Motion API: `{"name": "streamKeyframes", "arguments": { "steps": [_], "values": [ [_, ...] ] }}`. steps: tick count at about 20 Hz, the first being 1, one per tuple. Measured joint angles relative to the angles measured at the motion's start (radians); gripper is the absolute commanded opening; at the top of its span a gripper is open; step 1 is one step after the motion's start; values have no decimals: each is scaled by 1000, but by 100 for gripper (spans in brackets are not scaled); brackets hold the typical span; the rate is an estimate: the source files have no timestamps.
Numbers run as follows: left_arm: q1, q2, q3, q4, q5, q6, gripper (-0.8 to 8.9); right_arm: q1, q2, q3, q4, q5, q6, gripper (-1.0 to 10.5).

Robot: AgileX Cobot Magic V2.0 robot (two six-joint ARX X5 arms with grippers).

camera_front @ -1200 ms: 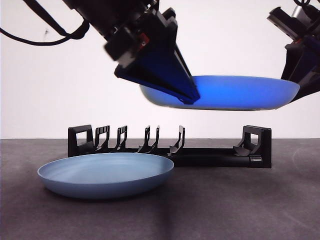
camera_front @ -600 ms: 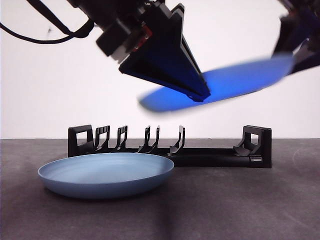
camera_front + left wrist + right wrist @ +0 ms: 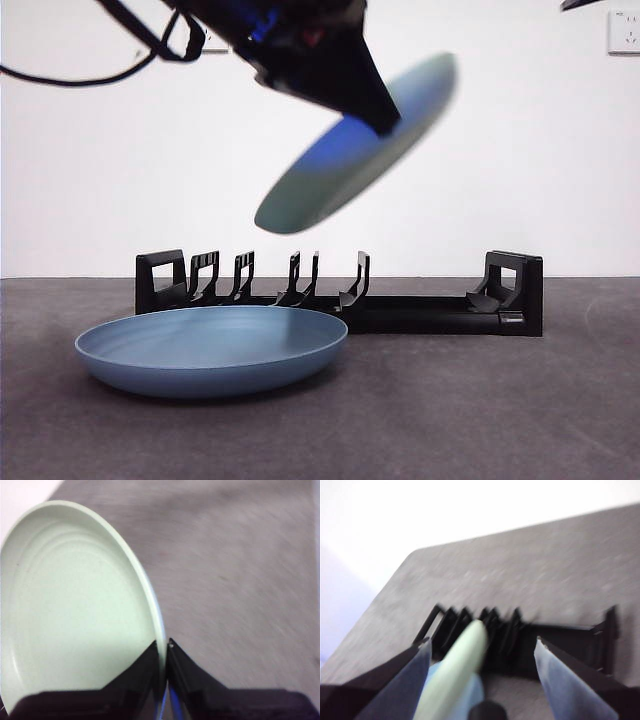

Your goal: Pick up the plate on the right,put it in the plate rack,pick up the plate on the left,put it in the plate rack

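While my left gripper (image 3: pixel 164 652) pinches the rim of a pale plate (image 3: pixel 355 145), jaws closed on its edge, the plate hangs tilted steeply in the air above the black plate rack (image 3: pixel 340 295), touching nothing else. My right gripper (image 3: pixel 480 650) is spread wide, holding nothing (the tilted plate's edge shows between its jaws, with the rack beyond). A second plate (image 3: pixel 212 350), blue-grey, lies flat on the dark table (image 3: pixel 480 410), just in front of the rack's left half. The rack's prong slots hold nothing.
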Motion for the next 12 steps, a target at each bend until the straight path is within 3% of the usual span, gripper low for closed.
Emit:
{"name": "streamKeyframes", "arguments": {
  "steps": [6,12],
  "values": [
    [174,0,104,128,231,-215,-12,0,-38,0,14,70,0,346],
    [396,0,111,283,403,-514,-12,0,-36,0,0,71,0,344]
  ]
}}
